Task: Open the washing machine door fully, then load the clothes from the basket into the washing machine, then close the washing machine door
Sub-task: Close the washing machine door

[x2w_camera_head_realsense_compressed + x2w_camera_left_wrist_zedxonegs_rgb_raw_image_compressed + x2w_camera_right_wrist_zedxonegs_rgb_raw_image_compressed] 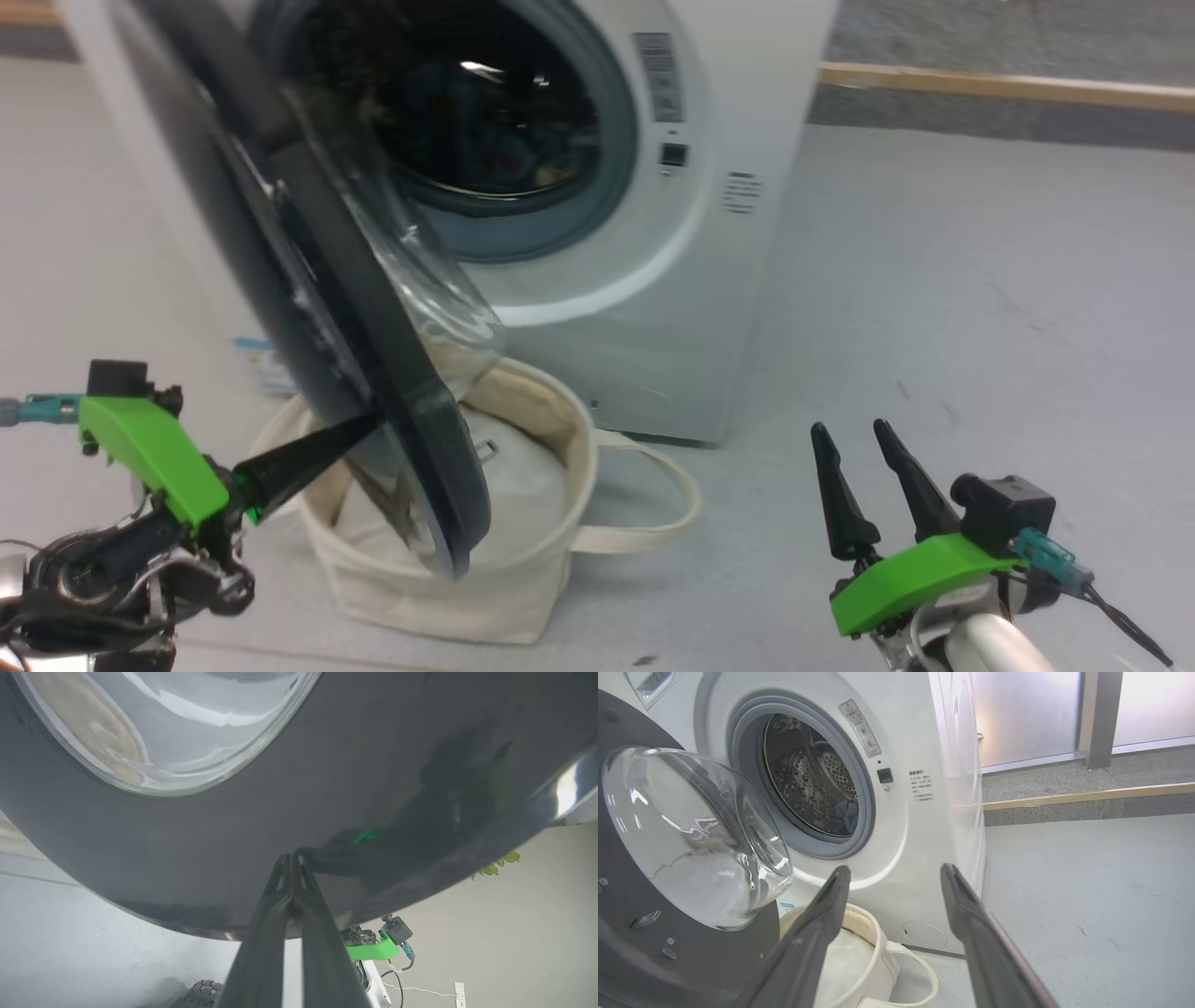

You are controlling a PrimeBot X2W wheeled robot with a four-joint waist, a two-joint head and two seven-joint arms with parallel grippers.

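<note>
**Head view.** The washing machine door (336,271) stood half open across the left and centre of the frame, its lower edge hanging over the basket (523,597) at lower centre. The left gripper (373,422), at lower left, had its two fingers pressed together and empty, with the tips against the door's glossy outer face near the bottom rim. The right gripper (851,429), at lower right, had its fingers apart and held nothing, well clear of the machine.

A dark bluish bundle, probably the clothes (845,814), lay in the drum of the washing machine (747,233) at upper centre. The basket held white padding (523,485).

The step in hand appeared to be closing the door. It called for a steady push along the swing arc, without the tips sliding off the slick face, until the door sat flush.
</note>
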